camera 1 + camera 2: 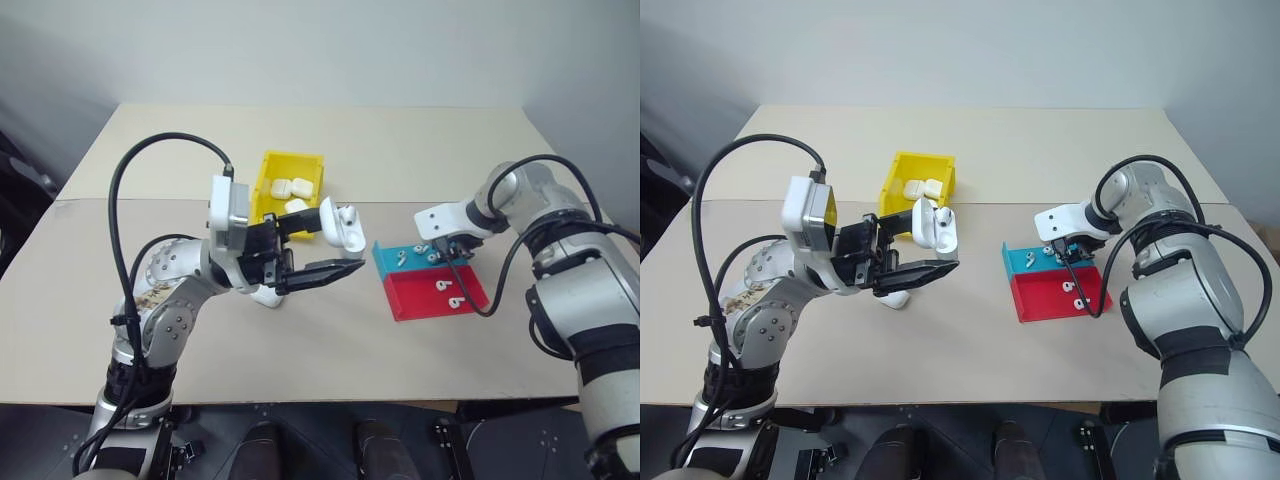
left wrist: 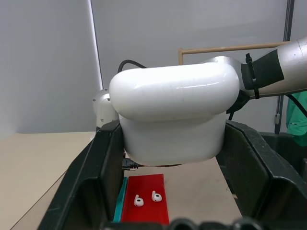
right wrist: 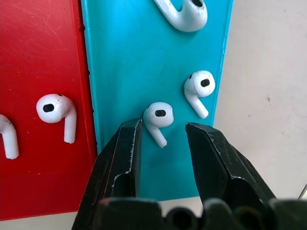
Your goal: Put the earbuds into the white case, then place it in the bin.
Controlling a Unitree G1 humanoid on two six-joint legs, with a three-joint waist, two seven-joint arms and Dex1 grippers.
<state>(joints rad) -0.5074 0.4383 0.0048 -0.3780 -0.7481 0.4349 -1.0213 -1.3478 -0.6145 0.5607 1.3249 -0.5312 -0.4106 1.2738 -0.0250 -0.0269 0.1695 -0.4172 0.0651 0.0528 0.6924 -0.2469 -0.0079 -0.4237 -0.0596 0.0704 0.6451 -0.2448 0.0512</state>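
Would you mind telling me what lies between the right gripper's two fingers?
In the right wrist view, one earbud lies on the teal tray between the open right gripper's fingers, apparently untouched.

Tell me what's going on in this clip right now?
The left tool holds a white case up above the table, lid flipped open. The right tool is down over the teal tray, its open fingers straddling one earbud but not yet closed on it. More earbuds lie in the teal tray and in the red tray beside it. The yellow bin already holds several cases.
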